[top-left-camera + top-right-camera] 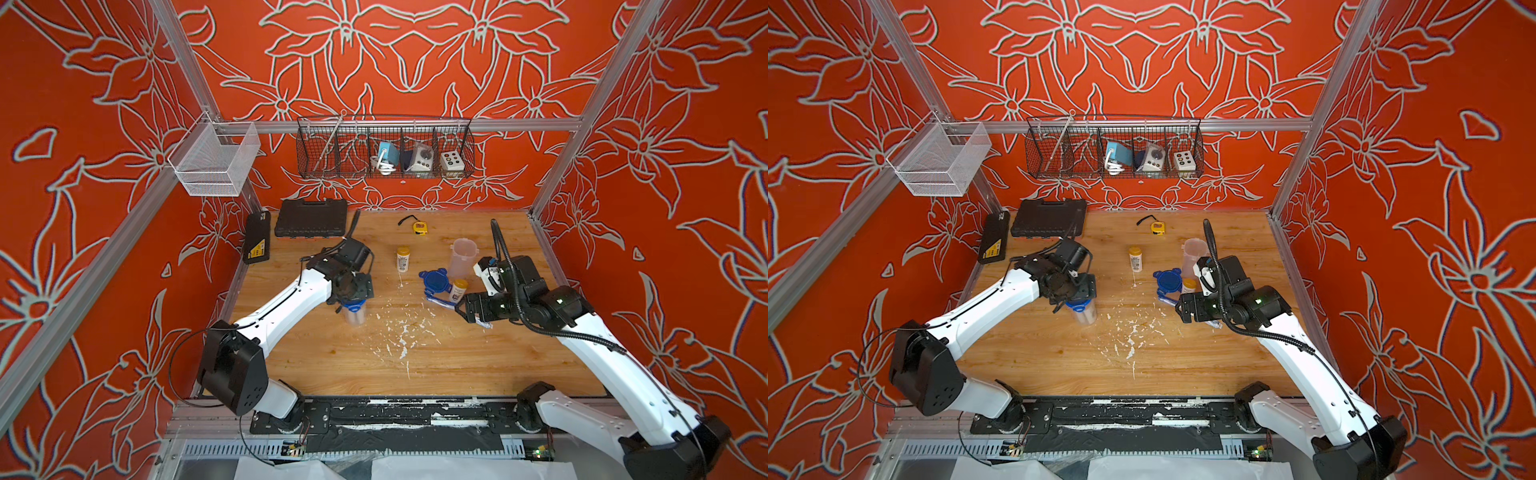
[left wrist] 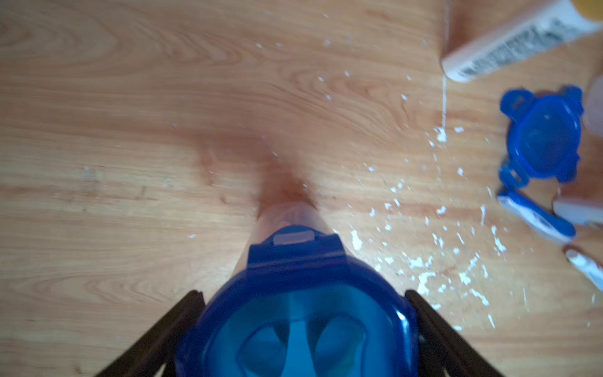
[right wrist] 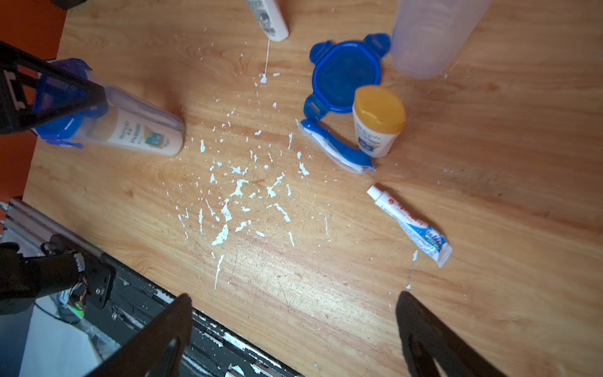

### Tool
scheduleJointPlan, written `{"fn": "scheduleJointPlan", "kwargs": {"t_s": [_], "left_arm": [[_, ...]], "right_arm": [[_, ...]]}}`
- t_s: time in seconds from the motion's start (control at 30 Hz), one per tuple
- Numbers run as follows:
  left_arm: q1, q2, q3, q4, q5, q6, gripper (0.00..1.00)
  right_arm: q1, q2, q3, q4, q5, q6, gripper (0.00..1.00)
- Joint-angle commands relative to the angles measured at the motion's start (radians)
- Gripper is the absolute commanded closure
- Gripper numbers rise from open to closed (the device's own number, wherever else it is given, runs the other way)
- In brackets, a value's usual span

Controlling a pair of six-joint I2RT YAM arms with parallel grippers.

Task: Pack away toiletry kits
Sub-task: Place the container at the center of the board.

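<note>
The wooden surface (image 1: 415, 365) fills the middle of both top views, and I read every item against it.

Left arm: my left claw (image 1: 353, 297) sits left of centre, pointing down. In the left wrist view its fingers (image 2: 182, 313) press on either side of the blue lid, so it is grasping the closed tub (image 1: 354, 313).

Right arm: my right claw (image 1: 459, 309) hovers right of centre. It is released, with its fingers (image 3: 176, 313) wide apart at the lower edge of the right wrist view and nothing between them.

Two black tool cases (image 1: 311, 218) lie at the upper left of the surface, the narrower one against the left wall.

The closed tub hangs from my left claw over the surface, and a white bottle shows through its clear wall in the right wrist view (image 3: 140, 130).

The open tub (image 1: 462, 257) stands upright and lidless, up and right of centre.

The loose lid (image 1: 435, 282) lies flat just beside the open tub, on its lower left.

The upright bottle (image 1: 458, 289), yellow-capped, touches the loose lid's right edge.

The second bottle (image 1: 402, 258) is alone at mid-surface, between the two claws; I cannot tell whether it stands or lies.

The blue toothbrush (image 3: 336, 147) lies in its wrapper, just beside the upright bottle's base.

The small tube (image 3: 411, 225) lies apart from the toothbrush, nearest my right claw.

The yellow tape measure (image 1: 420, 227) rests near the back edge.

White flecks (image 1: 401, 332) scatter across the centre.
</note>
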Motion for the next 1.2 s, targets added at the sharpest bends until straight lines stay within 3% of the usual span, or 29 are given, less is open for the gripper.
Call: {"fn": "scheduleJointPlan", "kwargs": {"t_s": [0.0,0.1,0.23,0.33,0.73,0.97,1.17], "left_arm": [[0.088,-0.007,-0.023,0.059,0.032,0.077,0.28],[0.145,0.003,-0.04,0.101,0.065,0.095,0.28],[0.154,0.01,-0.042,0.109,0.075,0.105,0.25],[0.154,0.001,-0.039,0.103,0.069,0.105,0.02],[0.154,-0.105,0.012,0.03,0.045,0.105,0.02],[0.154,-0.209,0.018,-0.09,0.055,0.11,0.02],[0.155,-0.385,-0.028,-0.084,0.206,0.06,0.02]], "right_arm": [[-0.011,0.054,0.065,-0.088,0.099,-0.047,0.02],[-0.016,0.1,0.116,-0.117,0.124,-0.058,0.02],[-0.019,0.128,0.151,-0.13,0.157,-0.059,0.03],[-0.025,0.142,0.158,-0.142,0.176,-0.066,0.03],[-0.078,0.265,0.211,-0.055,0.191,-0.084,0.02],[-0.189,0.386,0.327,0.015,0.179,-0.117,0.02],[-0.257,0.542,0.458,0.075,0.134,-0.14,0.02]]}}
